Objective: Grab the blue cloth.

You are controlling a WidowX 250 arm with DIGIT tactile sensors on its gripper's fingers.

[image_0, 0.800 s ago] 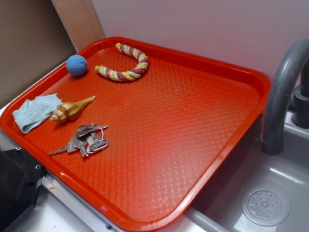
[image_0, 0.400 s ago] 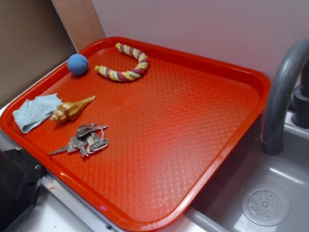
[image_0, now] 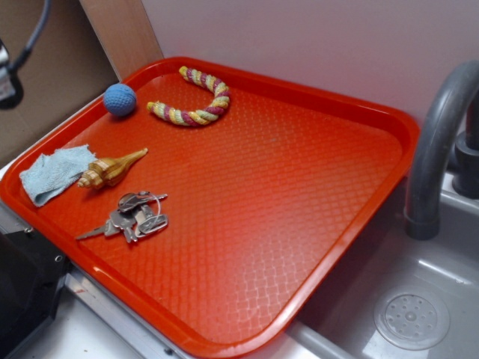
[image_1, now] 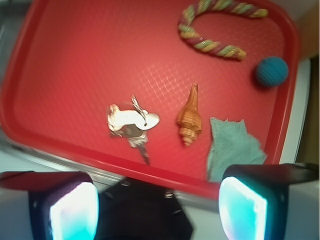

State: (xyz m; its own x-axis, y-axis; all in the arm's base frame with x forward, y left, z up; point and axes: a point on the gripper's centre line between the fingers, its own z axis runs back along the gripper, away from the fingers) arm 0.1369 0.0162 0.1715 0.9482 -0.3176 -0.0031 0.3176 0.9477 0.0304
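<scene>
End effector (image_1: pixel 157 202) stands spread wide, grasping nothing, high above the tray's (image_1: pixel 65 150) near edge. The blue cloth (image_1: pixel 232 145) lies at about one o'clock from it in the wrist view, just beside the seashell (image_1: pixel 189 119), close to the rim.

1. Looks like a toy kitchen sink setup for robot trials.
2. Grey plastic sink basin (image_0: pixel 419 299) with round drain (image_0: pixel 411 319) and curved faucet (image_0: pixel 438 142).
3. Red cafeteria tray (image_0: pixel 284 187) beside it, against plain wall (image_0: pixel 314 45).
</scene>
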